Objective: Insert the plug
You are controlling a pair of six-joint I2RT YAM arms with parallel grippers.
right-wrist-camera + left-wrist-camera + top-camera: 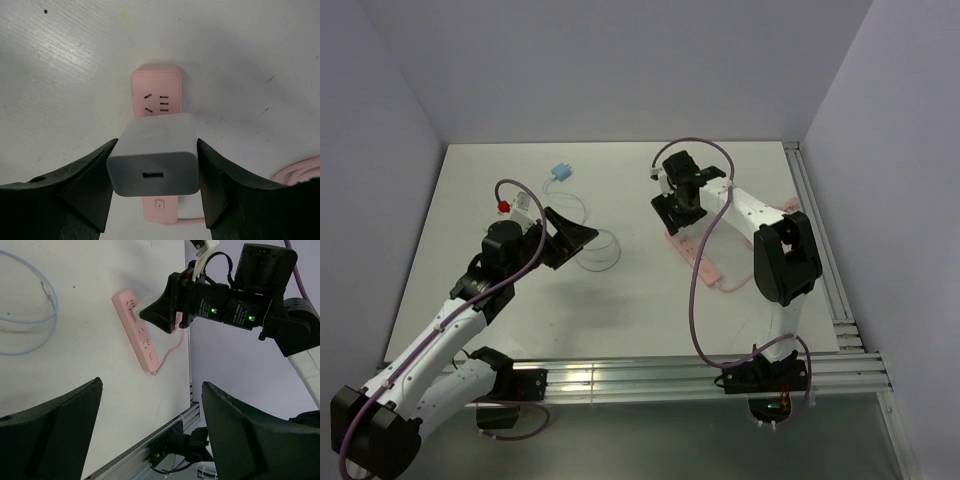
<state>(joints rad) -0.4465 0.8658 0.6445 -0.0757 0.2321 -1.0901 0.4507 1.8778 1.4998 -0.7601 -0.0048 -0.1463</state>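
Note:
My right gripper [156, 150] is shut on a white USB charger plug [154, 165], gripped on both sides, its USB port facing the camera. The plug sits right over the middle of a pink power strip [156, 92]. Its prongs are hidden, so I cannot tell if they are in a socket. One free socket shows beyond the plug. In the top view the right gripper [682, 205] is over the strip's far end [695, 255]. My left gripper [150, 405] is open and empty, away from the strip [137, 330], which lies toward the table's right side.
A light blue cable [30, 315] lies coiled on the table by the left gripper [570, 235], with a blue connector [560, 171] farther back. A small red and white part [504, 207] is mounted on the left arm's wrist. Aluminium rails [820, 250] edge the table at right and front.

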